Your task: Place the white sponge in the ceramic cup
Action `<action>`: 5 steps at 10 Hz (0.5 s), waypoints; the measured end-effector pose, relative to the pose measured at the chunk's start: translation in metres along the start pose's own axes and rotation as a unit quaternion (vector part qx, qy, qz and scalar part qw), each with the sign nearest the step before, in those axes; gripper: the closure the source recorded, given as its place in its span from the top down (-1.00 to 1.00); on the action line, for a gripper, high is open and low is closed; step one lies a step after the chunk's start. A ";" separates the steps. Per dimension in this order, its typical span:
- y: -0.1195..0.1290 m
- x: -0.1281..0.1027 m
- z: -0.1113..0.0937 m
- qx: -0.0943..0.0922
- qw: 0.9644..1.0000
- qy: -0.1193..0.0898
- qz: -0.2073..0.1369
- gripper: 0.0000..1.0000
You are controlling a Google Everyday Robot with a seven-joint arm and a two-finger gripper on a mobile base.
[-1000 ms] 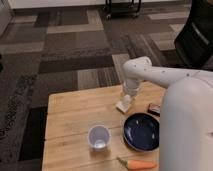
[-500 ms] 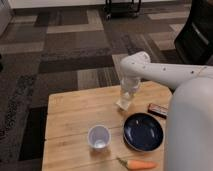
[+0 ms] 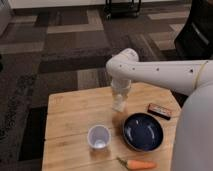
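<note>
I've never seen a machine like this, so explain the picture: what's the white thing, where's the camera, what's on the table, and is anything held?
The white thing is a robot's arm, reaching in from the right. One camera looks down on a wooden table; where it is mounted I cannot tell. The gripper, two fingers shut, points down over the table's far side, holding a whitish sponge. Lying there too: a white cup, a dark blue plate, a carrot, a dark bar.

White dotted arm (image 3: pixel 160 72), gripper (image 3: pixel 120 98) over table (image 3: pixel 70 120)
</note>
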 end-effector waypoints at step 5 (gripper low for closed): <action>0.024 0.008 -0.019 -0.014 0.999 -0.021 -0.034 -1.00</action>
